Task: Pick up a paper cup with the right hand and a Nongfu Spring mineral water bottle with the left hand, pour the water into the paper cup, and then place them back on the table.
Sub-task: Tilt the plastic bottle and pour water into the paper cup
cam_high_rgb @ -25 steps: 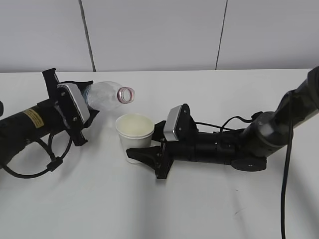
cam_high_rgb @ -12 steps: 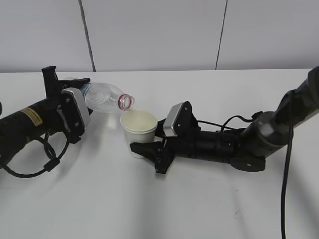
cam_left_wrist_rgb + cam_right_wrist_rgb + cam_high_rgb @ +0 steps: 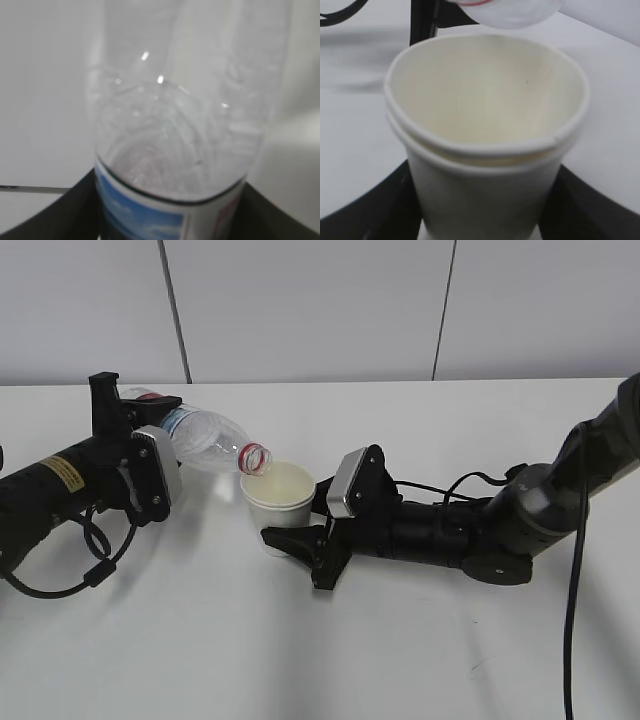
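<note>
- Exterior view: left hand [image 3: 128,455] clamped on the Nongfu Spring mineral water bottle [image 3: 205,437], gripping its label end; bottle tipped, mouth lower than base, pointing right twd the cup.
- Bottle's red neck ring sits just above the left part of the paper cup [image 3: 279,502] rim; bottle held off the table [image 3: 200,640].
- Right hand [image 3: 300,545] comes in from the right, low over the table, fingers either side of the cup's lower body, clenched on it. Whether the cup base touches the table or is lifted a bit: can't tell.
- Left arm has a yellow sticker on its black forearm, cable loop hanging under it.
- Left wrist view: clear ribbed bottle [image 3: 175,135] fills the frame, blue & white label edge at bottom, black fingers [image 3: 60,215] on both sides of it. Can't see water level clearly.
- Right wrist view: cup [image 3: 485,130] upright betw. the dark fingers [image 3: 365,210], cream inside, looks like two cups nested (double rim). No water visible inside.
- Same view: bottle mouth [image 3: 510,10] w/ red ring at top edge, above the far rim of the cup.
</note>
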